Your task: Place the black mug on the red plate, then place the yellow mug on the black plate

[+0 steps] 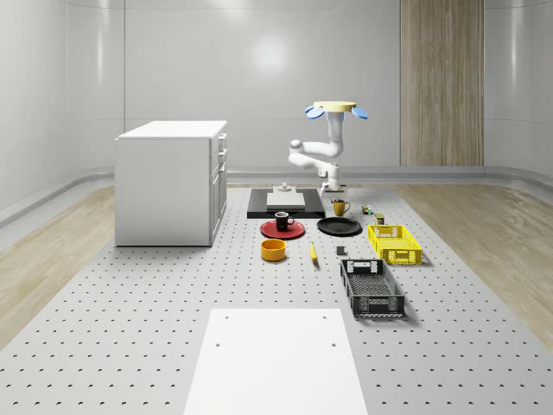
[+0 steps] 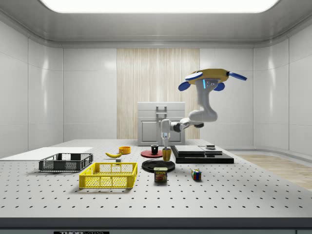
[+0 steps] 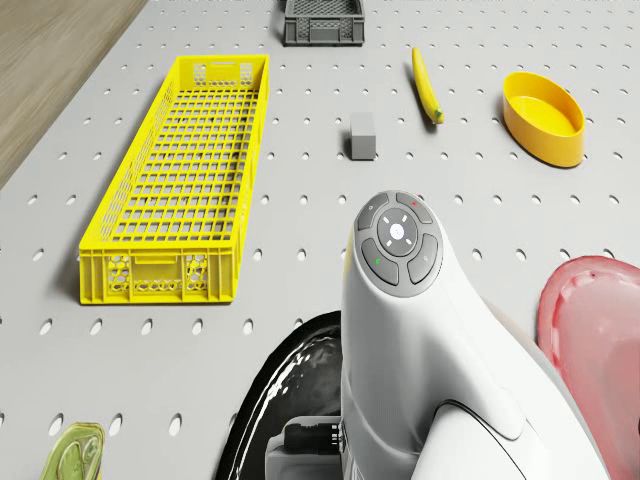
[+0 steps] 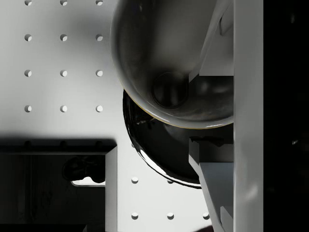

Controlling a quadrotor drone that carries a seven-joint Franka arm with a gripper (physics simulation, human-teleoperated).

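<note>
Reaching down — bent arm (image 2: 195, 118) holds yellow mug (image 2: 166, 154) above black plate (image 2: 155, 165).

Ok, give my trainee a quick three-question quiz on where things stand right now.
1. True or false: the black mug stands on the red plate.
2. The drone hovers; which does its gripper hold? A banana, B yellow mug, C orange bowl.
3. What colour is the crate nearest the black plate?
Key: 1 true; 2 B; 3 yellow.
</note>
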